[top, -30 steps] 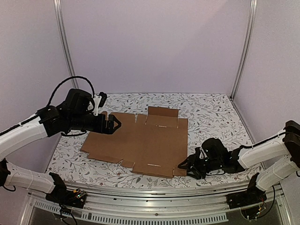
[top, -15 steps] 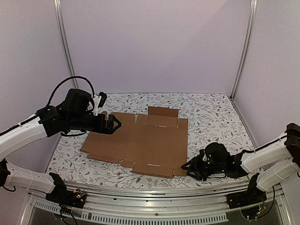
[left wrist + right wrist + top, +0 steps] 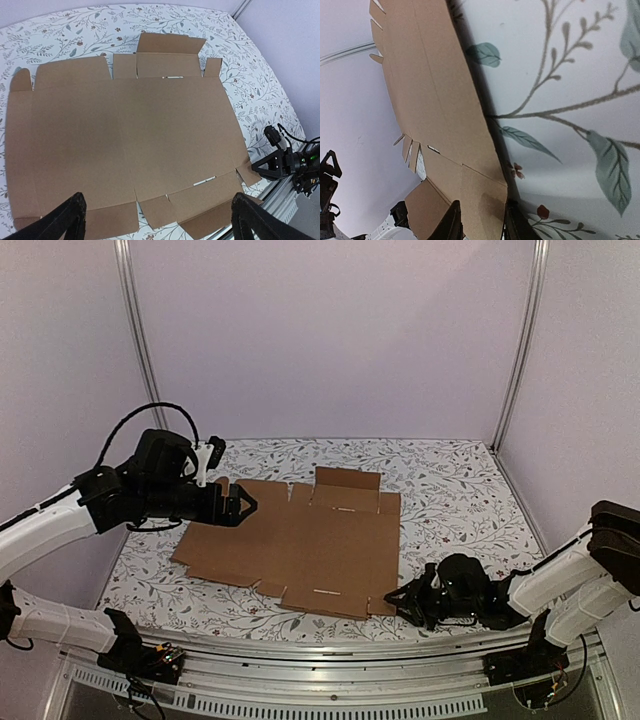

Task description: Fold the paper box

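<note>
while flat on table [image 3: 450,490], paper box [image 3: 300,540]

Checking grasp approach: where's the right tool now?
Top view: the right tool is low on the table at front right, at the near-right corner of the paper box. In its wrist view, a corner flap lies between its fingers.

The paper box [image 3: 435,110] lies as a flat brown corrugated sheet on the floral-printed bench [image 3: 560,75], seen from low along its edge. Its near corner flap sits between the two dark fingers [image 3: 449,225] of the right tool [image 3: 482,222], which stand apart.
</note>
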